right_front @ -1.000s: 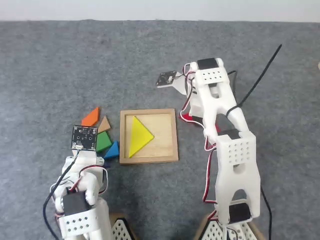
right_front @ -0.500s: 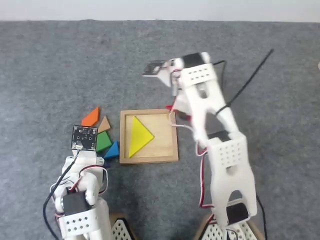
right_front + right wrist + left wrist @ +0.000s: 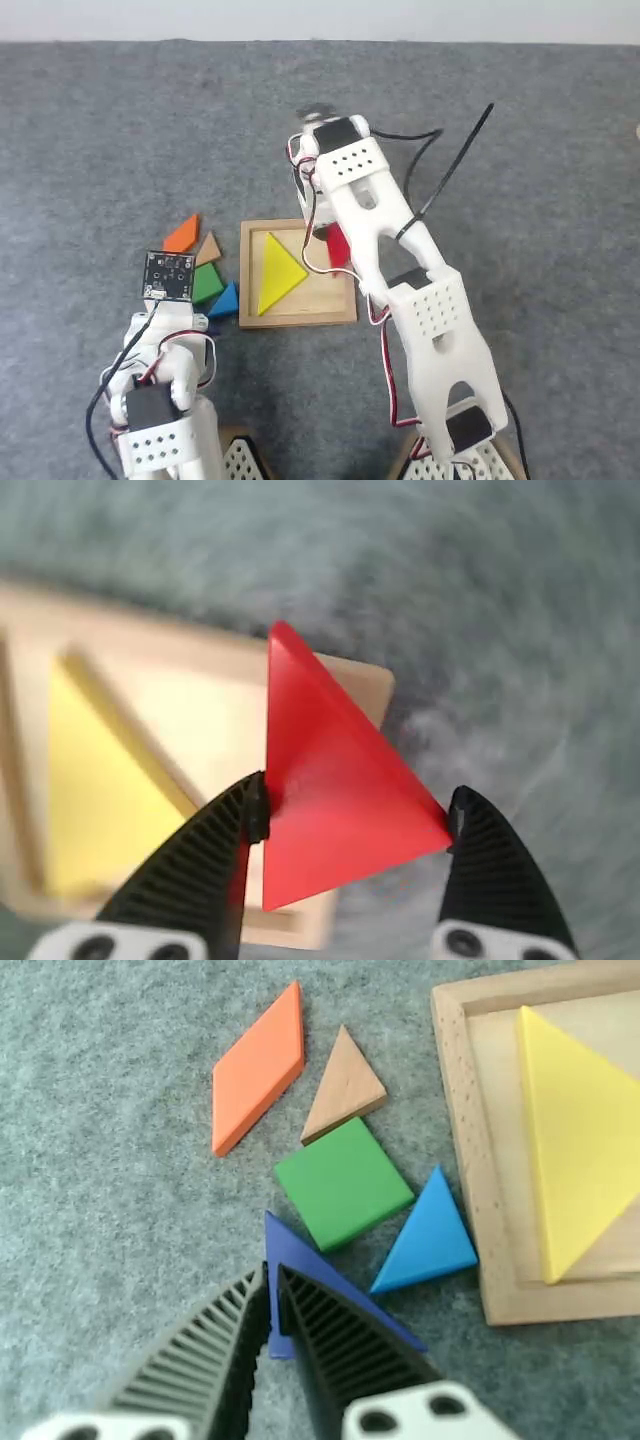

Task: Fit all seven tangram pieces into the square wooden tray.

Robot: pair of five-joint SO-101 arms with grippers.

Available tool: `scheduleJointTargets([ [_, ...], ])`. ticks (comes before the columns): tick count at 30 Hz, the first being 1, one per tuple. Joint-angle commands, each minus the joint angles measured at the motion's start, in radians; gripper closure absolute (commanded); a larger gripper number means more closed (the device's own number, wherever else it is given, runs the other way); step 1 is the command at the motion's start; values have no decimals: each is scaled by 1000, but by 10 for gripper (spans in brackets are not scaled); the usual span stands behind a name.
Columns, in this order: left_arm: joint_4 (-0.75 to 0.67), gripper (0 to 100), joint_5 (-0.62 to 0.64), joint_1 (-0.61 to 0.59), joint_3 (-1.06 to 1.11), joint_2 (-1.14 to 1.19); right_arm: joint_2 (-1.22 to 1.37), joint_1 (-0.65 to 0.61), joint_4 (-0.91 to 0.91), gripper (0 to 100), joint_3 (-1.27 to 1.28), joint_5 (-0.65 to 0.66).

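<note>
— How is the right arm (image 3: 400, 270) standing?

— It stretches forward from its base at the near right and leans over the far right corner of the tray (image 3: 297, 224). The right gripper (image 3: 357, 810) is spread wide, with the red triangle (image 3: 320, 740) clamped between its jaws by two opposite edges.

— And where is that triangle relative to the tray?

— Over the tray's right side, with one tip past a corner of the rim. I can't tell whether it touches the wood or hangs above it. The yellow triangle (image 3: 277, 272) lies flat inside, near the left wall.

— What about the left arm (image 3: 160, 400)?

— It's folded close to its base at the near left, wrist pointing down at the loose pieces beside the tray. The left gripper (image 3: 272, 1278) has its jaws almost together, with just a sliver between them, and grips nothing. It sits right over the dark blue triangle (image 3: 330, 1295).

— And the rest?

— On the grey mat (image 3: 120, 120), left of the tray: the orange parallelogram (image 3: 258, 1068), the wood-coloured triangle (image 3: 345, 1090), the green square (image 3: 343, 1182) and the light blue triangle (image 3: 430, 1235), which lies closest to the tray.

— Is anything hard to see?

— From above, the right arm covers its own gripper, most of the red piece and part of the tray's right edge. The left jaws cover much of the dark blue triangle.
</note>
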Motion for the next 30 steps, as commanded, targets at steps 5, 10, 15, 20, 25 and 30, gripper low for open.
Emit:
scheduleJointTargets([
  [5, 6, 985, 6, 6, -8, -18, -19, -35, -31, 818, -68, -626],
  [10, 6, 985, 6, 6, -8, -18, -12, -58, -31, 818, -163, -727],
  [15, 6, 985, 6, 6, -8, -18, -12, -99, -36, 818, -204, -736],
  [20, 6, 985, 6, 6, -8, -18, -7, -145, -35, 817, -207, -741],
  [25, 6, 985, 6, 6, -8, -18, -10, -142, -28, 817, -207, -859],
  [30, 6, 985, 6, 6, -8, -18, -8, -183, -28, 817, -204, -830],
])
